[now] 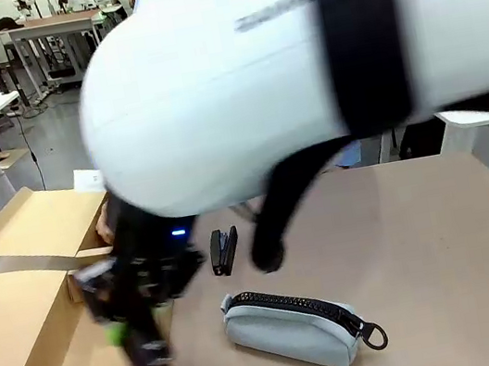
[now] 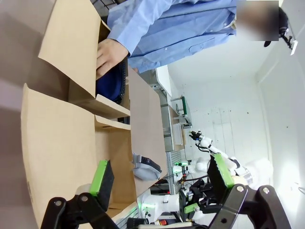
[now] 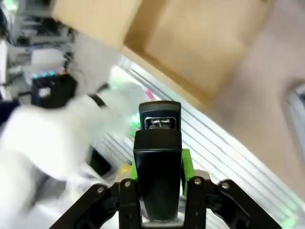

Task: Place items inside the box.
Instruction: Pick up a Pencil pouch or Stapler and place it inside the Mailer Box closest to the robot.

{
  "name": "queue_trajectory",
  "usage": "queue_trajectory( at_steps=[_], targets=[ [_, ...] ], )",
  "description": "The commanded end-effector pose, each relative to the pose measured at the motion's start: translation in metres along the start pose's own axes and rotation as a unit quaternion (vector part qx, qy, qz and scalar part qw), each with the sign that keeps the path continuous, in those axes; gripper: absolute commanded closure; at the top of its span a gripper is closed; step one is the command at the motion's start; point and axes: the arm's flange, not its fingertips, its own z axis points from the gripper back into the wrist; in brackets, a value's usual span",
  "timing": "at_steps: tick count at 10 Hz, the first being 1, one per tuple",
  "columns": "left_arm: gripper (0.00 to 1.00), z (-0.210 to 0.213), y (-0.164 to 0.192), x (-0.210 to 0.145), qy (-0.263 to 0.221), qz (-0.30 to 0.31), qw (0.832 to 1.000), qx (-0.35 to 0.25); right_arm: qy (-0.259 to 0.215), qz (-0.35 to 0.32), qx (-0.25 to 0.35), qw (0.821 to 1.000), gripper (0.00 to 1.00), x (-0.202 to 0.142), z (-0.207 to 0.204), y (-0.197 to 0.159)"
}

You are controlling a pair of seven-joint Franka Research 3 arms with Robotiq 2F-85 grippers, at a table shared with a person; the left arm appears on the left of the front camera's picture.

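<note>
Black stapler (image 3: 157, 143) in right gripper (image 3: 158, 165)

I see a matt brown cardboard box (image 1: 40, 222), a soft grey cloth pouch (image 1: 293, 330) with a black zip, and a smooth matt tabletop (image 1: 443, 244). Black stapler (image 3: 157, 171): slightly glossy plastic, bare metal at tip.

Held right gripper (image 3: 158, 168) clamped on a black stapler (image 3: 159, 129), low at eight o'clock in front view; held left gripper (image 2: 159, 174) with jaws spread wide.

Front camera looks across the table (image 1: 443, 244); all three views share the cardboard box (image 1: 23, 319).
</note>
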Motion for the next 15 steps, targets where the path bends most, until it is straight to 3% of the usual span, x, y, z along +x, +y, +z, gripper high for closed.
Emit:
queue_trajectory(
  at_steps=[1, 4, 5, 11, 15],
  targets=[
    [0.0, -0.001, -0.001, -0.001, -0.006, -0.011, 1.0, -0.012, -0.099, -0.165, 0.046, 0.98, 0.63, 0.048, -0.051, 0.033],
    [0.0, -0.001, -0.001, -0.001, -0.006, -0.011, 1.0, -0.012, -0.159, -0.229, 0.009, 0.96, 0.63, 0.077, -0.092, 0.028],
    [0.0, -0.001, -0.001, -0.001, -0.006, -0.011, 1.0, -0.012, -0.095, -0.183, 0.062, 0.977, 0.63, 0.056, -0.066, 0.0],
    [0.0, -0.001, -0.001, -0.001, -0.006, -0.011, 1.0, -0.012, -0.157, -0.216, -0.016, 0.964, 0.63, 0.078, -0.12, -0.019],
    [0.0, -0.001, -0.001, -0.001, -0.006, -0.011, 1.0, -0.012, -0.146, -0.228, -0.014, 0.962, 0.63, 0.081, -0.124, -0.03]
  ],
)
